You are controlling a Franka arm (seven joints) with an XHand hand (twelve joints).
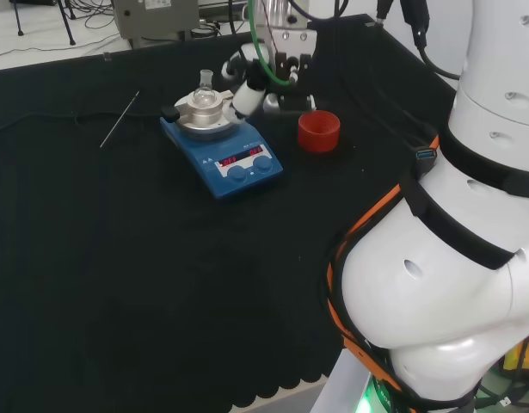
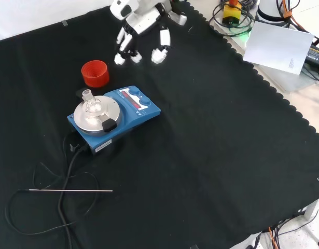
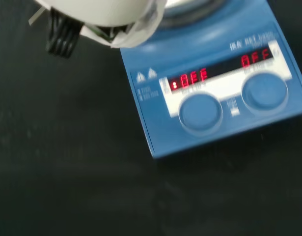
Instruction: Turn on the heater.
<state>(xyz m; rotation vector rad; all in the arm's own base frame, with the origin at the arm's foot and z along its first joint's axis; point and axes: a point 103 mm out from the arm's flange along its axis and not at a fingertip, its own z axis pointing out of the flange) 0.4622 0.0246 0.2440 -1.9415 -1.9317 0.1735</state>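
The heater (image 1: 236,163) is a blue hotplate with a round metal top, two blue knobs and red lit displays. A small clear flask (image 2: 90,105) stands on its plate (image 2: 81,119). In the front view the hand (image 2: 141,28) hangs above the cloth just beyond the heater's (image 2: 129,111) knob side, fingers (image 2: 160,45) relaxed and pointing down, holding nothing. In the head view the hand (image 1: 251,90) is just right of the flask (image 1: 205,95). The wrist view looks down on the heater's front panel (image 3: 219,86) with both knobs (image 3: 201,112) and a blurred white part of the hand (image 3: 101,12).
A red ring stand (image 1: 318,131) sits on the cloth beside the heater, close under the hand (image 2: 95,73). A thin metal rod (image 2: 71,191) lies near the heater's black cable (image 2: 63,174). The arm's white links (image 1: 453,241) stand at the head view's right.
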